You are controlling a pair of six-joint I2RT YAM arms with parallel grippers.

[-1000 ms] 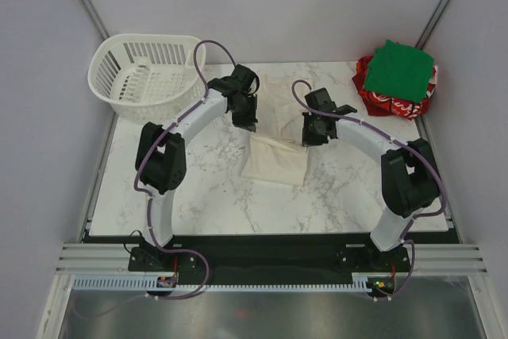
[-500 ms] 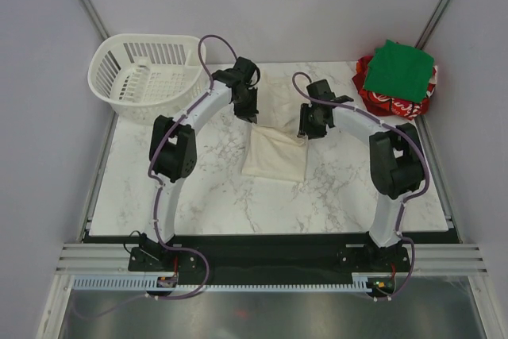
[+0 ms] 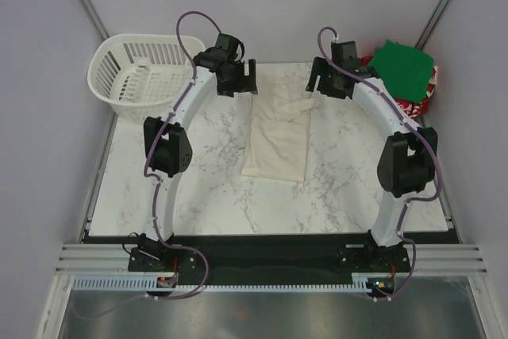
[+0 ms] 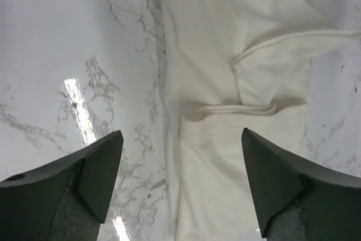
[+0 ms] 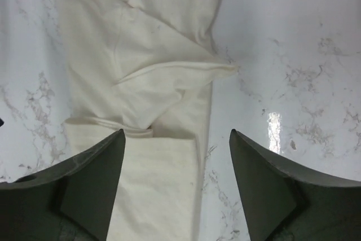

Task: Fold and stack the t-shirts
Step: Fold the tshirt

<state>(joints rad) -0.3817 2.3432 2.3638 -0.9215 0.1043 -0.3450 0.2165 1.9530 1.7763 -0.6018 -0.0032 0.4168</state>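
Left claw (image 3: 240, 87) and right claw (image 3: 324, 89): jaws apart, holding nothing. Cream t-shirt (image 3: 278, 136) lies on the worktop (image 3: 206, 180) beneath and between them. Green t-shirt (image 3: 403, 69) sits atop the red t-shirt (image 3: 381, 102), right of the right claw.

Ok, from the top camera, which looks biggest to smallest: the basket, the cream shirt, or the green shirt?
1. The basket and the cream shirt: about alike, too close to rank.
2. The green shirt, folded small in the far corner.

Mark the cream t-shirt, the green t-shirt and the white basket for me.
cream t-shirt (image 3: 276, 144): top view, middle of the cloth.
green t-shirt (image 3: 405, 65): top view, centre of its upper face.
white basket (image 3: 131, 105): top view, near wall.
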